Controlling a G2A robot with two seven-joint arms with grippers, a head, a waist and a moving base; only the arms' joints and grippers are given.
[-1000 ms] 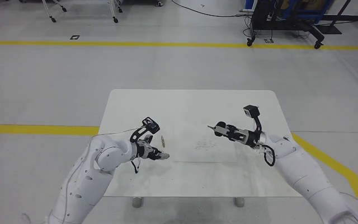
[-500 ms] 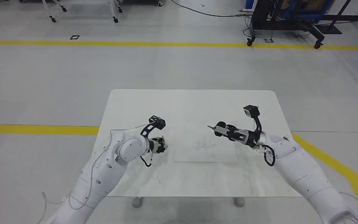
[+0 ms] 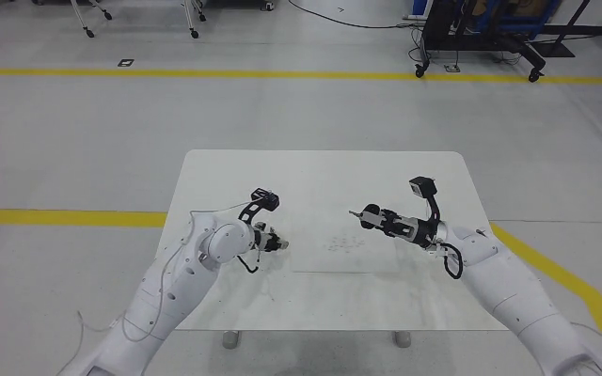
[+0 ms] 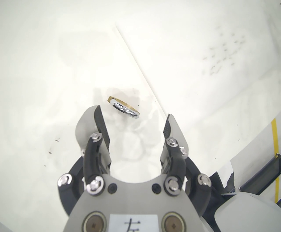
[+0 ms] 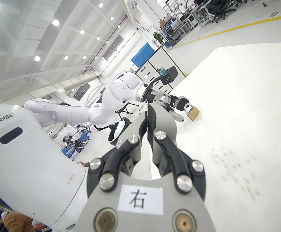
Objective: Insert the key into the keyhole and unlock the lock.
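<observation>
Left gripper [image 4: 133,122] is spread wide with nothing in it. The brass padlock [image 4: 123,107] sits on the white table [image 4: 54,55] just past its fingertips, left of centre. So this is the grab-the-lock step, I'd say. Next it needs to ease forward and pinch the body squarely.

Right gripper [image 5: 147,109] is clamped tight, well apart on the right. Top view shows a thin sliver poking out of it, probably the key [image 3: 354,214], but it's tiny. Right wrist view has the lock side-on, left wrist view end-on.

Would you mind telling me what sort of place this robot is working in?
Most likely a large robotics lab or industrial test hall: yellow lines mark the floor, the high ceiling carries rows of spotlights, and workbenches with office chairs stand beyond the white table.
</observation>
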